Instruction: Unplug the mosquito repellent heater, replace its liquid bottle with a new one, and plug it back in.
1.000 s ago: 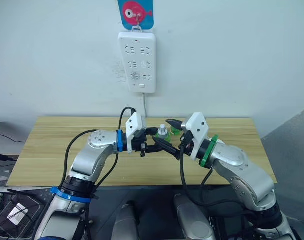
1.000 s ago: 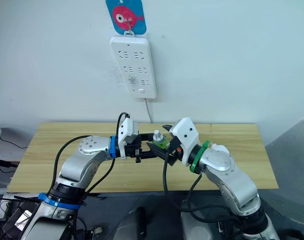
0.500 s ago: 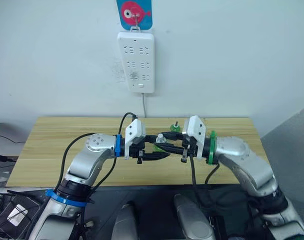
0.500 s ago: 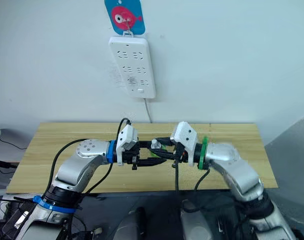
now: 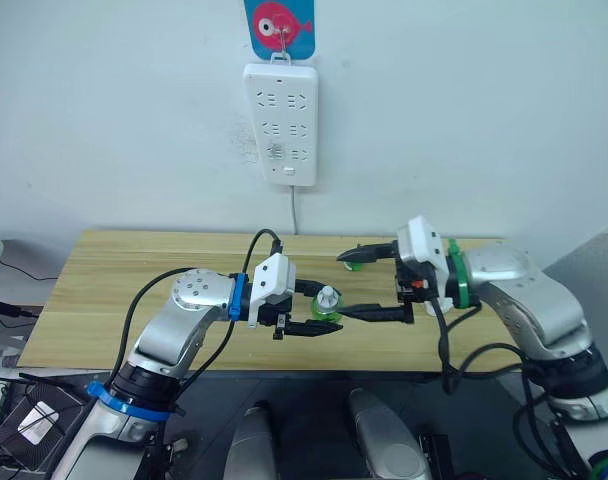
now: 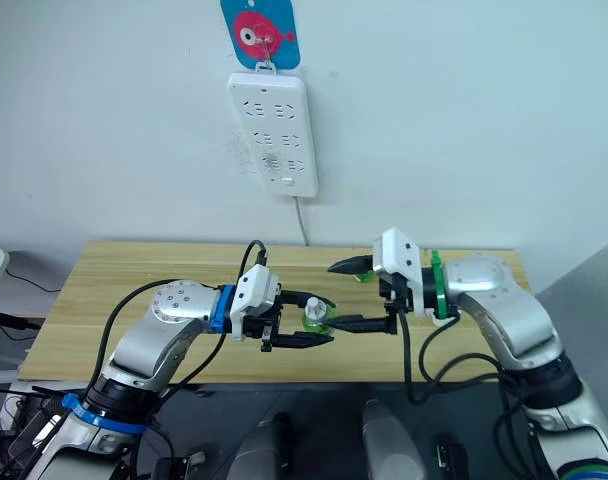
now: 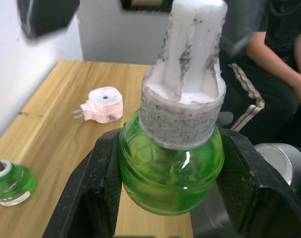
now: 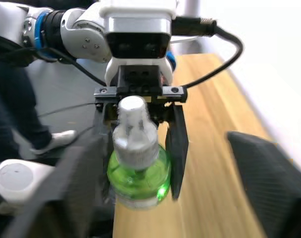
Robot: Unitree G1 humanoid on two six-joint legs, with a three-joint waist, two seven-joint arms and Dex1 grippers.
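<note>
**Capped bottle held over the tabletop edge**

On the wooden tabletop lie the white heater and the capless wick bottle. The left pincer clamps the white-capped green bottle. The right pincer stands wide, empty.

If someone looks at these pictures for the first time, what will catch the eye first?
Probably the capped green bottle, clamped in the left gripper above the table's front edge, with the open right gripper facing it. Next, the white power strip on the wall, under a fish picture.
</note>
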